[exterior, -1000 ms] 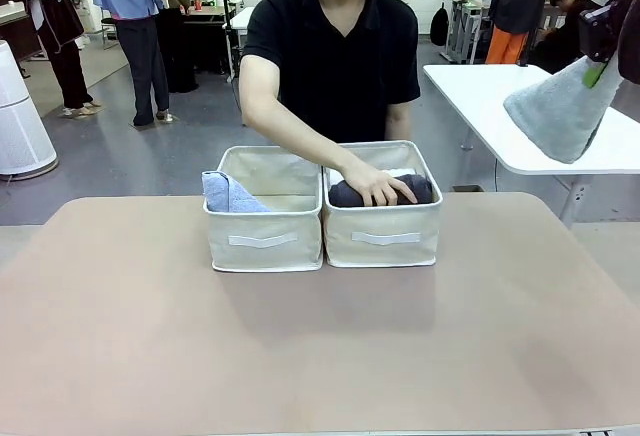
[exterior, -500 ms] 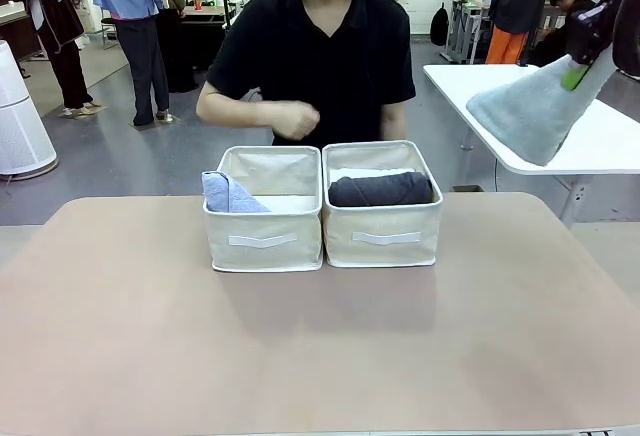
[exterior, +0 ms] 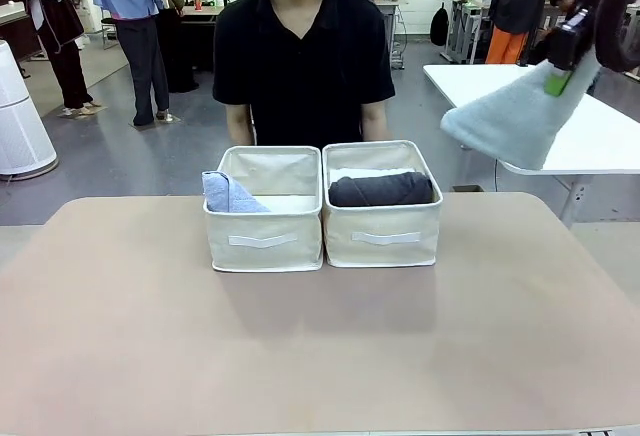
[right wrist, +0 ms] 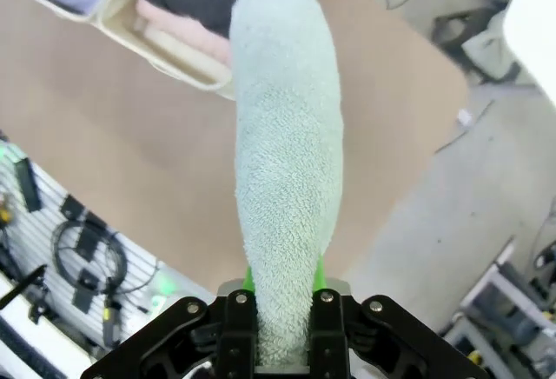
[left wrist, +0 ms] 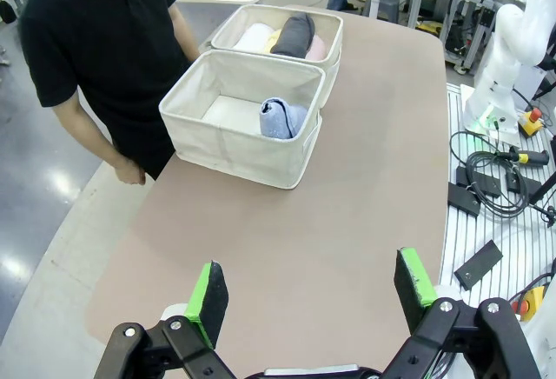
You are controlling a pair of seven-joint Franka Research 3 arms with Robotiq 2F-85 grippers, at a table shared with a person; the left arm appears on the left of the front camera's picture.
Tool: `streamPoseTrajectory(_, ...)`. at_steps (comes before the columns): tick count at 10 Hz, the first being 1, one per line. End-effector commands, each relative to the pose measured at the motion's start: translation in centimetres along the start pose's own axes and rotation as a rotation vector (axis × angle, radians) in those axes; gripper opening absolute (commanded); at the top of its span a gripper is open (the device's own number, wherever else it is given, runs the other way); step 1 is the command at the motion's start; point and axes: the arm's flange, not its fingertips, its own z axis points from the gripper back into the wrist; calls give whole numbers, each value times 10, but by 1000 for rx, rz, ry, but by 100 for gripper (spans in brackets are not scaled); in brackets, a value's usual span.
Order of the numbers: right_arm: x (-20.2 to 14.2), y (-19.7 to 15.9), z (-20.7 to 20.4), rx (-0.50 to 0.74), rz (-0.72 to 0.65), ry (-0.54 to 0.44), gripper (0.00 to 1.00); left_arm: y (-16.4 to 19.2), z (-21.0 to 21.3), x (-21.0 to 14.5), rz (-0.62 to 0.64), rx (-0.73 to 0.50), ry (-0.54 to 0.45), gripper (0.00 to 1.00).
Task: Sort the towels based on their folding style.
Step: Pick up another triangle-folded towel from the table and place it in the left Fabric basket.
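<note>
Person (exterior: 303, 66) is backing off; my right tool (exterior: 557, 81), clamped on the grey-green cone towel (exterior: 505, 121) high right, is drifting left, and the left bin (exterior: 262, 248) with the blue cone towel (exterior: 228, 194) is sitting lower left.

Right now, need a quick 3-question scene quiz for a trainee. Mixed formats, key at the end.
1. True or false: the right gripper is shut on the grey-green towel.
2. Where does the light blue towel lie? A: in the bin on the robot's left. B: in the other bin. C: on the tabletop.
3. Fill in: the left gripper has its jaws ____.
Key: 1 true. 2 A. 3 open.
</note>
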Motion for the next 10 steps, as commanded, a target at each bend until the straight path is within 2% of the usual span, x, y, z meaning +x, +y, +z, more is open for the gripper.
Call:
streamPoseTrajectory(1, 44, 12, 15, -97, 113, 6, 22, 0, 1, 0, -12, -5, -15, 100)
streamPoseTrajectory(4, 132, 61, 17, -119, 408, 28, 22, 0, 1, 0, -12, -5, -15, 100)
streamPoseTrajectory(7, 196, 130, -6, -59, 671, 26, 22, 0, 1, 0, -12, -5, -15, 100)
streamPoseTrajectory(10, 227, 182, -31, -67, 758, 44, 22, 0, 1, 0, -12, -5, -15, 100)
